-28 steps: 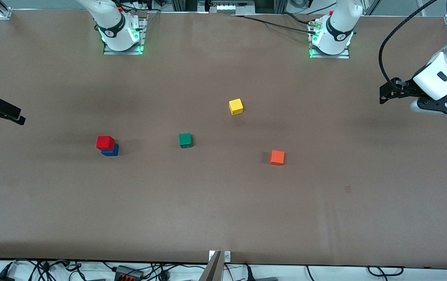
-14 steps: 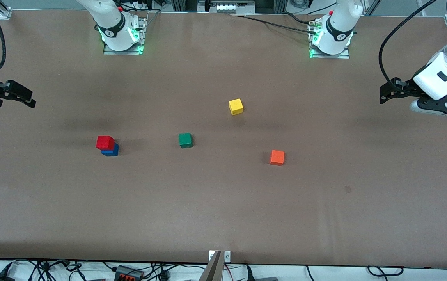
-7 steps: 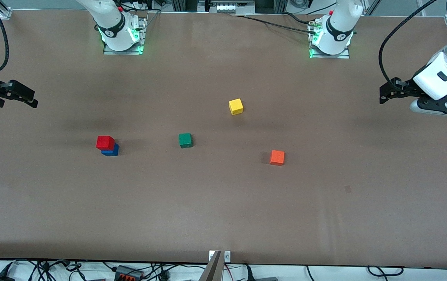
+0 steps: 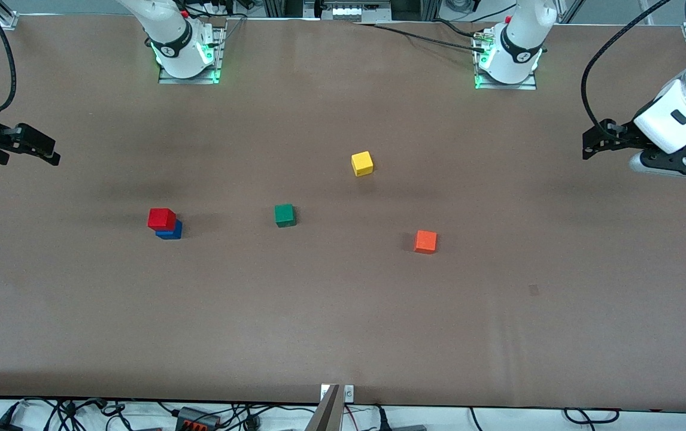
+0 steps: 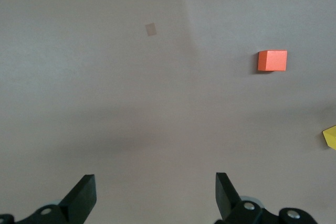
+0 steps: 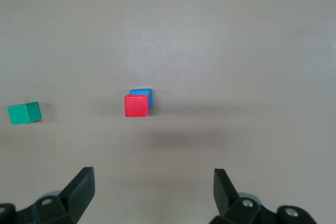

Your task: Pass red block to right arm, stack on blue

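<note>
A wide bare strip of the table (image 4: 343,335) is seen along its edge nearest the front camera. Farther in, the orange cube (image 4: 425,241) lies toward the left arm's end. The red block (image 4: 161,218) is stacked on the blue cube (image 4: 170,231) toward the right arm's end, slightly offset, with the green cube (image 4: 284,215) beside them near the middle. The yellow cube (image 4: 362,163) lies farther still. The right gripper (image 4: 35,148) is held over the table's edge at its own end, jaws wide apart and empty. The left gripper (image 4: 595,142) waits over the table near its own end, jaws wide apart and empty.
</note>
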